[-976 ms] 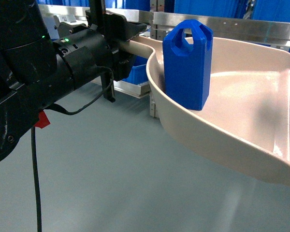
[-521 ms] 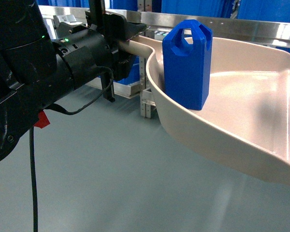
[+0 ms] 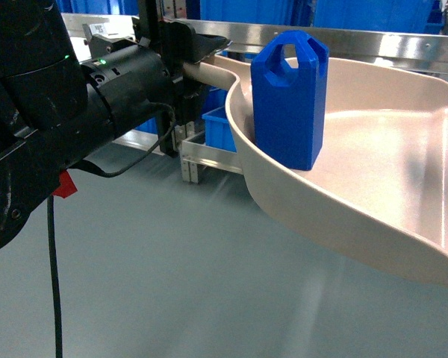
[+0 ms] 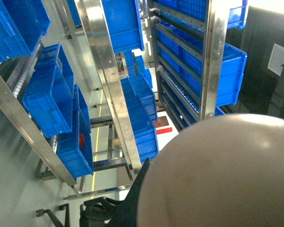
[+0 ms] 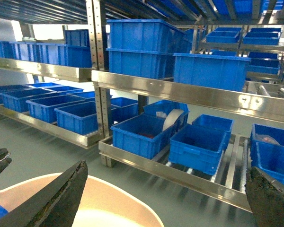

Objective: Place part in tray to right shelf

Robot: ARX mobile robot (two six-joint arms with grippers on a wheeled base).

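Warehouse aisle, grey floor (image 3: 149,283), steel racking loaded with blue crates (image 5: 142,135).

Left fingers (image 3: 198,46) pressed onto the handle (image 3: 213,73) of the tray (image 3: 306,205), holding it in the air clear of the floor, with the scoop cantilevered well out from the grip. Right fingers (image 5: 57,198) spread wide, gripping nothing, tray rim visible below them. Part (image 3: 290,101) upright inside the tray, close against the near curved rim, unrestrained. Right shelf (image 5: 180,90) ahead, front rail near the tray's far edge in the head view, visible lanes largely taken up by crates.

Risks, as judged:
- Long lever on a single handle grip: possible rotation or sag of the tray within the fingers.
- Tall narrow part on a smooth tray floor: toppling, or sliding toward the open flat front edge, under any tilt or abrupt base motion.
- Rail strike on approach: jolt enough to throw the part out.
- Rollers: likely creep of a set-down tray.
- Free lane not confirmed from these views.
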